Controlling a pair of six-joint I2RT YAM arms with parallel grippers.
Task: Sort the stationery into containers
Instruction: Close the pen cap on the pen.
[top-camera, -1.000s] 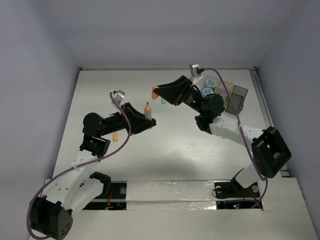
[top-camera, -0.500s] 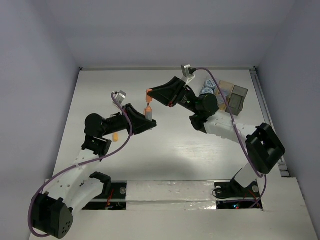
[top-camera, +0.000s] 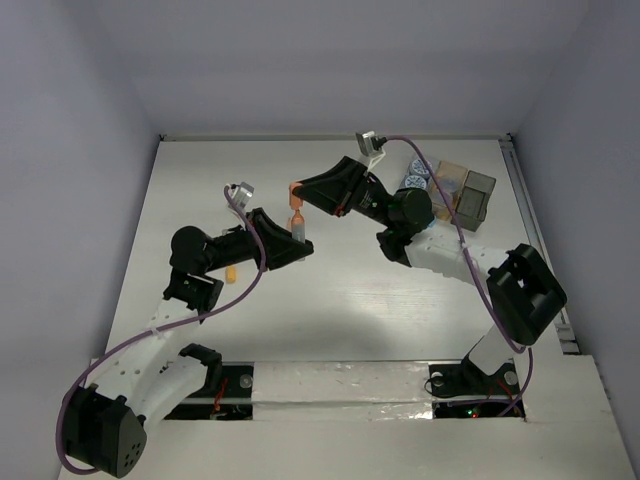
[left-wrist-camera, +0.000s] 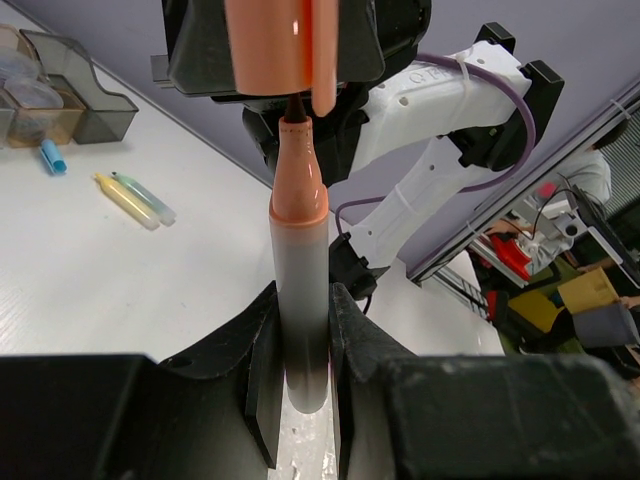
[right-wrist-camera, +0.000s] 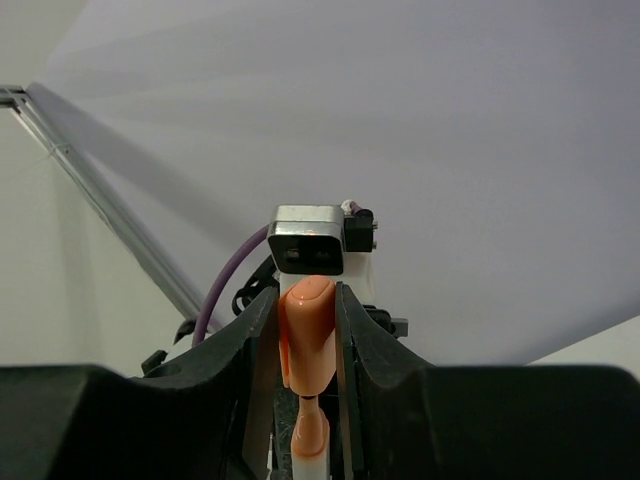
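Black-and-white arms (top-camera: 450, 262), purple cables (right-wrist-camera: 225, 280)

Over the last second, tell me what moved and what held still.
The right fingers, shut on the orange cap, shifted slightly left until the cap sits over the tip of the orange marker. Nothing was taken or released. The left fingers kept the marker upright in place; the containers stayed put.

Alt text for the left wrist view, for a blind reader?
The left end effector grips an uncapped orange marker upright, its nib just at the mouth of the orange cap held above by the right end effector. Behind, on the table, lie a yellow marker and a green marker side by side, a blue marker and a grey container.
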